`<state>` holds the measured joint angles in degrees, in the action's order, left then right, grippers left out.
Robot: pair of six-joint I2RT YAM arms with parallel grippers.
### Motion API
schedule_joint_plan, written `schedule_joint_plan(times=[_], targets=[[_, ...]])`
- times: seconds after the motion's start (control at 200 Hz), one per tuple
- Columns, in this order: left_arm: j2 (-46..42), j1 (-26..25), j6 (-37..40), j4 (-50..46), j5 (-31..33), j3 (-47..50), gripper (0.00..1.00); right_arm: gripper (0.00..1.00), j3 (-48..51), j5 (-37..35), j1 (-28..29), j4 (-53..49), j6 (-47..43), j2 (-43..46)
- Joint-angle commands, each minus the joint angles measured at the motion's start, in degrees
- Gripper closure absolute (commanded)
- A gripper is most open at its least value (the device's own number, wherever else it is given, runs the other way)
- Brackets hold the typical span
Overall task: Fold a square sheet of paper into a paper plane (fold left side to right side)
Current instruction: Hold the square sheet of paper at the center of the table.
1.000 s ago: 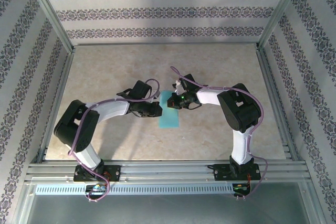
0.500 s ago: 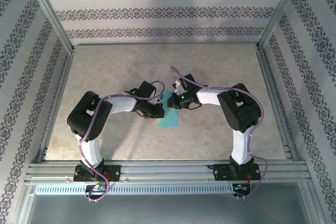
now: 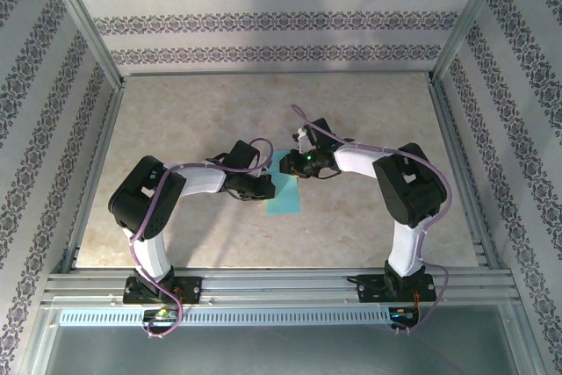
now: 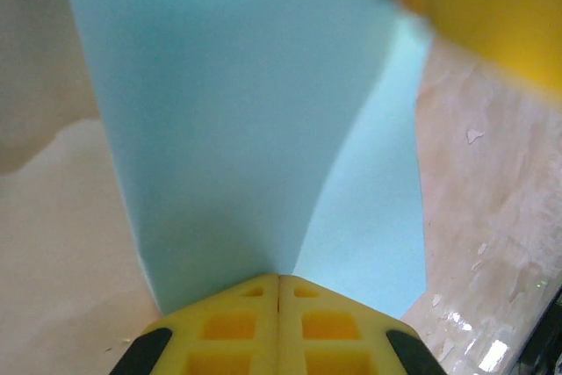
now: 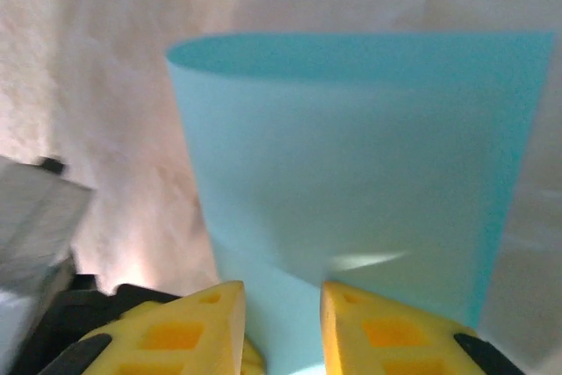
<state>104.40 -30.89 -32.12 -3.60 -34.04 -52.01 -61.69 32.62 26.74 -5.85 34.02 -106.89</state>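
The square sheet of paper point(image 3: 284, 195) is cyan-blue and lies mid-table, folded over into a narrow upright strip. My left gripper point(image 3: 266, 183) is at its left edge. In the left wrist view its yellow jaws point(image 4: 279, 277) are shut tight together where the lifted flap of the paper point(image 4: 246, 111) converges, pinching it. My right gripper point(image 3: 294, 164) is at the strip's far end. In the right wrist view its jaws point(image 5: 281, 292) stand apart, with the curved paper point(image 5: 351, 155) running between them and untouched. A blurred yellow finger of the right gripper point(image 4: 492, 15) shows in the left wrist view.
The tabletop point(image 3: 176, 120) is beige marble, fenced by aluminium posts and patterned walls point(image 3: 281, 15). A metal rail point(image 3: 281, 287) carrying both arm bases runs along the near edge. Both arms bend inward and nearly meet over the paper.
The right gripper's jaws have parted and released the paper, and that arm rose slightly. The left arm's elbow swung inward while its jaws stayed shut on the paper's edge.
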Motion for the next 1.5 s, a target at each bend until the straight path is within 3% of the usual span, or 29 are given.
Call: schedule_joint_plan(times=[0.0,0.175,0.51,0.829,1.044,1.499], targets=[[1.0,-1.7,-2.3,-3.5,3.5,2.9,0.96,0.76,3.5,1.3,-1.0,-2.3,-0.4,5.9],[1.2,-2.2,-2.5,-3.7,3.7,2.6,0.96,1.0,11.1,4.4,0.3,-1.3,1.9,10.8],[0.8,-2.3,-2.6,-3.9,4.0,2.3,0.96,1.0,14.8,2.4,5.8,4.0,6.1,6.5],[-1.3,-2.1,-6.7,0.8,0.3,0.3,0.95,1.0,14.8,-1.2,5.8,-0.2,4.5,3.7],[-0.6,1.2,-9.7,8.3,-5.4,0.5,0.95,1.0,15.1,-2.1,5.3,-2.0,2.5,2.2],[2.4,2.1,-7.8,9.1,-3.6,-0.8,0.95,1.0,14.8,-2.6,4.7,-3.2,0.8,1.1]])
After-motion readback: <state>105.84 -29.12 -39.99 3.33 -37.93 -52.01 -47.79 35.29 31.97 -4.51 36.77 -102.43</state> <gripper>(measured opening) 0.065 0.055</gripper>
